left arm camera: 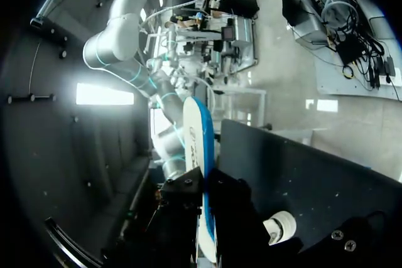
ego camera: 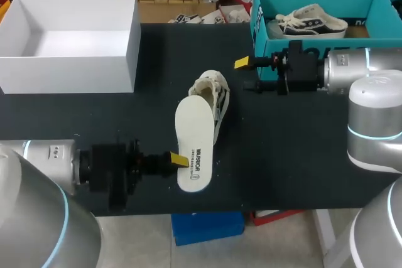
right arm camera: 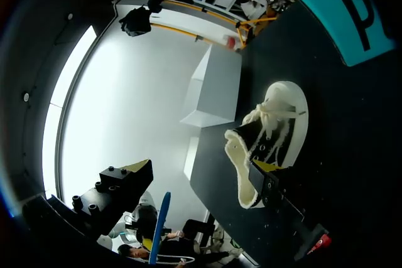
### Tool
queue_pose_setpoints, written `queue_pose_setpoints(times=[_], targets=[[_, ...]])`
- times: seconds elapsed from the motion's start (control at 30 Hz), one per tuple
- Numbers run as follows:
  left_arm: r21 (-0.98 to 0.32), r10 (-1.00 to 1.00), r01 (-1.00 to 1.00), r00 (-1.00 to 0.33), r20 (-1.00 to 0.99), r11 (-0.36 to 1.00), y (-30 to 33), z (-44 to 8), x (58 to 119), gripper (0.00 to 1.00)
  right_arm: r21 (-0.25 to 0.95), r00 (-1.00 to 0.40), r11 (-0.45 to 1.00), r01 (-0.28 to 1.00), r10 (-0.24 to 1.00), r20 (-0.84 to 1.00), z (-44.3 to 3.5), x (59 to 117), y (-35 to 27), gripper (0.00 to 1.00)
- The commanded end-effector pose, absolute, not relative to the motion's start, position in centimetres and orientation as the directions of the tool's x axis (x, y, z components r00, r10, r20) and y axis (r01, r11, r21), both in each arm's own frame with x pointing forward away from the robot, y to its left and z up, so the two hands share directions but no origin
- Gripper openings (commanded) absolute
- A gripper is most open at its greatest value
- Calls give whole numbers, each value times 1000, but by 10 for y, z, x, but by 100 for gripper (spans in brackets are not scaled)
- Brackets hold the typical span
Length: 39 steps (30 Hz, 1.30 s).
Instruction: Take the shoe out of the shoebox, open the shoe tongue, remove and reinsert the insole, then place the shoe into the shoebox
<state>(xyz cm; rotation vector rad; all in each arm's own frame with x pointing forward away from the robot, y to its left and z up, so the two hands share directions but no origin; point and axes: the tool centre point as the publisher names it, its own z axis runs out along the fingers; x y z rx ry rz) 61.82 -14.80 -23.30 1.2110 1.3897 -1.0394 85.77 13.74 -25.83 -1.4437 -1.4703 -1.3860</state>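
A cream and black sneaker [ego camera: 212, 94] stands on its sole in the middle of the black table [ego camera: 94, 117]. The white insole [ego camera: 193, 145] is outside it, its far end close to the shoe's opening. My left gripper [ego camera: 178, 159] is shut on the insole's near edge. In the left wrist view the insole [left arm camera: 194, 136] stands edge-on between the fingers of this gripper [left arm camera: 206, 218], blue underside showing. My right gripper [ego camera: 249, 73] stands open just right of the sneaker, empty. In the right wrist view the sneaker [right arm camera: 271, 131] lies ahead of the wide-open right gripper [right arm camera: 201, 167].
A teal shoebox [ego camera: 264, 32] at the back right holds a second sneaker [ego camera: 312, 20]. An open white box [ego camera: 69, 61] stands at the back left. The table's front edge runs just under the insole.
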Motion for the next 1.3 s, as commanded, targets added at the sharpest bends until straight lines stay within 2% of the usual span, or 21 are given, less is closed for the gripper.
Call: queue_pose_setpoints(times=[0.03, 0.53, 1.3], targets=[[28, 144, 993, 11, -990, 117, -153, -238, 618, 0, 237, -186, -167, 957, 275, 943, -259, 857, 139, 100], [103, 139, 994, 100, -985, 18, -149, -264, 693, 0, 237, -186, -167, 957, 275, 943, -259, 857, 139, 100], [182, 204, 982, 170, -964, 40, -164, -286, 805, 0, 237, -186, -167, 957, 275, 943, -259, 857, 139, 100]])
